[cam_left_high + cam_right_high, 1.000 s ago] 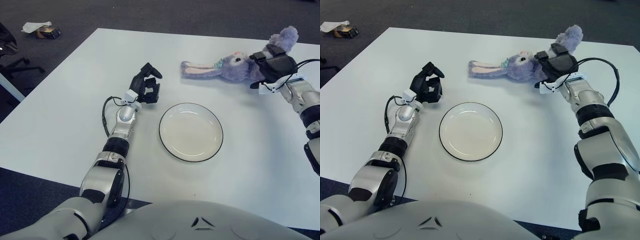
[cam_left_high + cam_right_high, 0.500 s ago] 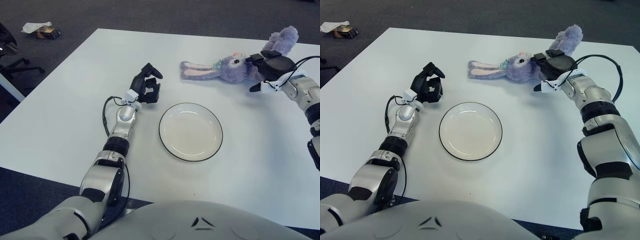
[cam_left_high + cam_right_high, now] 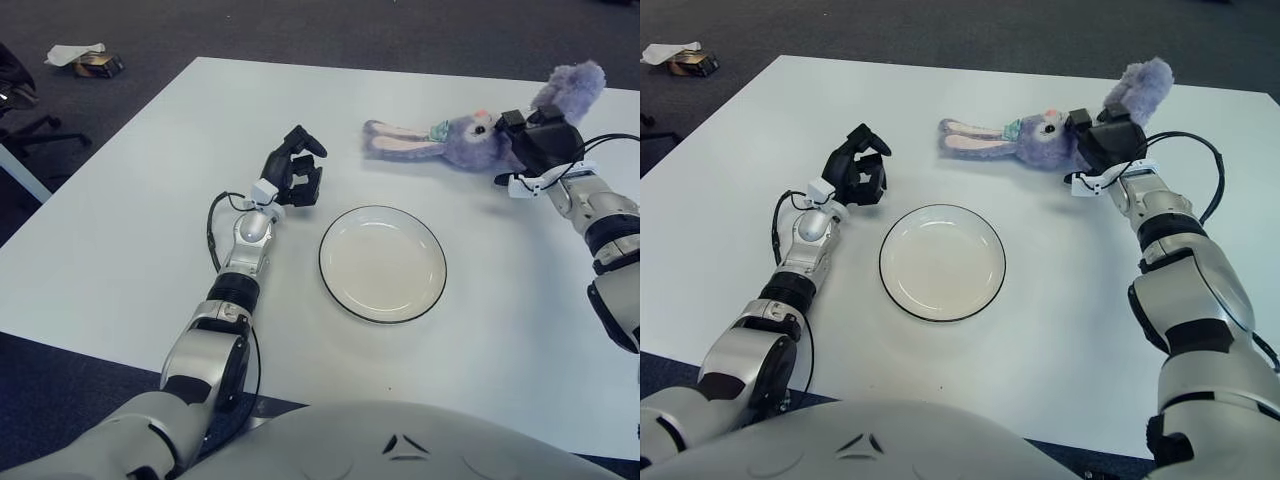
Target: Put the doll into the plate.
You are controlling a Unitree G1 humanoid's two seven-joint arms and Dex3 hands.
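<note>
On the white table (image 3: 150,200): one purple plush rabbit doll (image 3: 470,139), one round white plate (image 3: 383,263) with a thin dark rim, two robot hands. On the dark floor beyond the table's far left corner: one small box (image 3: 98,65) with a piece of white paper (image 3: 72,52) beside it, and part of a chair base (image 3: 22,110) at the left edge.

Taking the plate as landmark: doll lying on the tabletop beyond the plate and to its right, well apart from the rim, not in it. Long pink-lined ears stretched flat toward the left, face with a pink nose turned up, a small teal bow at the base of the ears, one fuzzy limb raised at the far right end.

Right hand (image 3: 1102,143) at the doll's body, right of the head, black fingers wrapped onto the plush and pressing into it; ears and head free to the left of the hand, raised limb just behind it.

Left hand (image 3: 293,168) left of the plate and slightly beyond it, near the rim but apart, fingers curled in, holding nothing, well away from the doll.
</note>
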